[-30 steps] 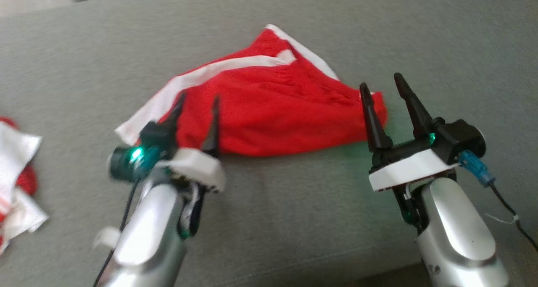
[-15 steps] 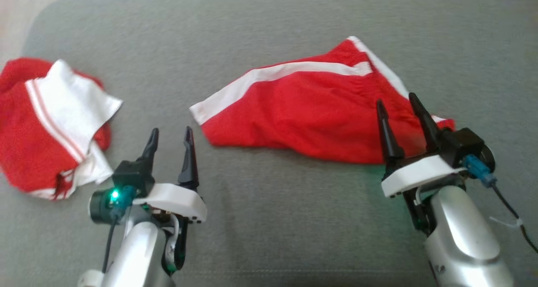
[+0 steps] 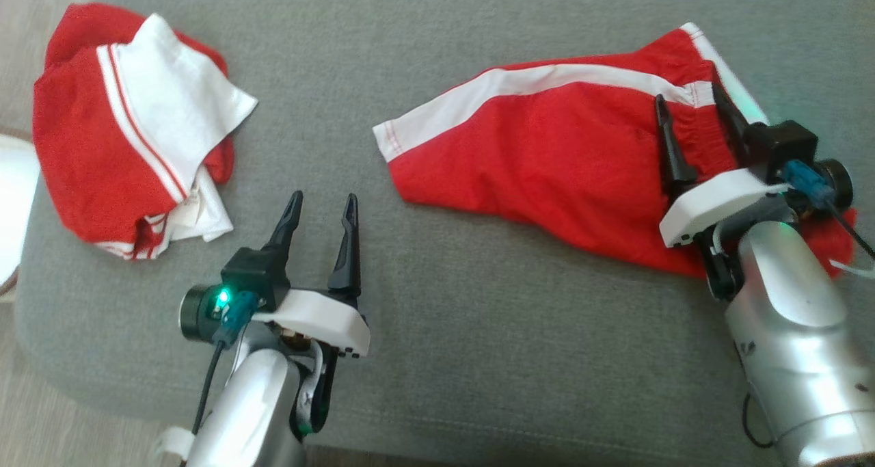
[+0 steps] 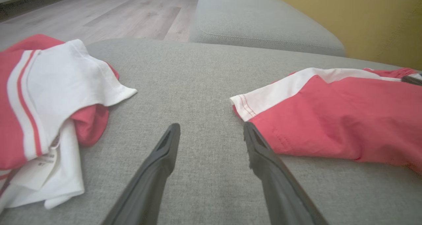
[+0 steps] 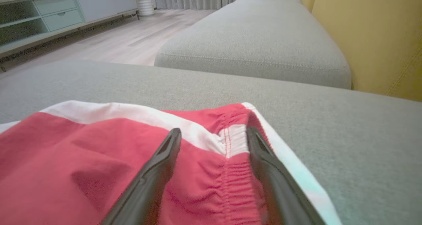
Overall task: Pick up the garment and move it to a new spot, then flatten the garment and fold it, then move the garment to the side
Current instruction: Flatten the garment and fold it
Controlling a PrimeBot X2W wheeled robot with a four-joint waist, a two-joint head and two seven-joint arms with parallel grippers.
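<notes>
A: How far along?
B: Barely started, I'd say: the garment [image 3: 130, 125] lies under the right end effector, unfolded.
A: Grips?
B: Both gape wide, empty: left end effector [image 3: 325, 195] above bare cushion, right end effector [image 3: 688, 93] over red shorts [image 3: 547, 152].

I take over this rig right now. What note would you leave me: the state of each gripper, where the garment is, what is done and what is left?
The left gripper is open and empty, above the bare sofa cushion between the two clothes.
The right gripper is open, over the waistband of the red shorts; whether it touches them is unclear.
The jersey lies crumpled at the cushion's left end.
Done: nothing on the red shorts; they are not yet folded.
Left: pick the red shorts up, move them, flatten, fold, set aside.
</notes>
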